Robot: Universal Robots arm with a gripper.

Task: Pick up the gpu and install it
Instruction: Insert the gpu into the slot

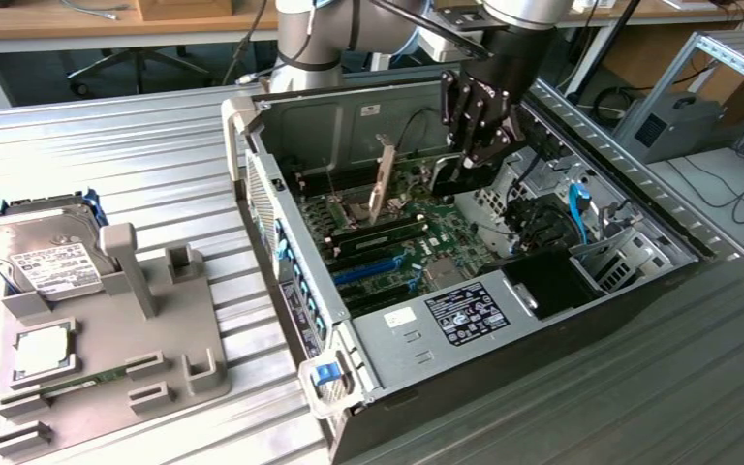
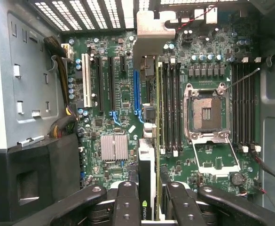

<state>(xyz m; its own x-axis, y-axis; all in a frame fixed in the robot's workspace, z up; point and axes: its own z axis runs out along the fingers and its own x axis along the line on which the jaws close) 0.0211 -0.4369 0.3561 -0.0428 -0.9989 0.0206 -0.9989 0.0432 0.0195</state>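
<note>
Closest up in the wrist view: black fingers, one on each side of the gpu, so calling the gripper clamped on the card. Seen edge-on there, thin and black, with a little green logo on the edge. Hangs over the green motherboard, running alongside the long blue slot; can't tell whether touching it or just above. Next to that, a bare CPU socket with memory slots on both sides, plus a small finned heatsink.

Over in the exterior view, same gripper in the upper middle of the frame, reaching down into the open PC case, smack in the middle of the frame. Down inside: a couple of black RAM modules mid-frame and a blue cable toward the exterior view's right. Grey arm up at the top edge, behind the case.

At the exterior view's left, well apart from the case: grey holder on the ribbed metal table. Holds a silver hard drive with a white label at the far left edge of the frame, a square processor chip lower down, and a narrow green memory stick near the lower left corner.
</note>
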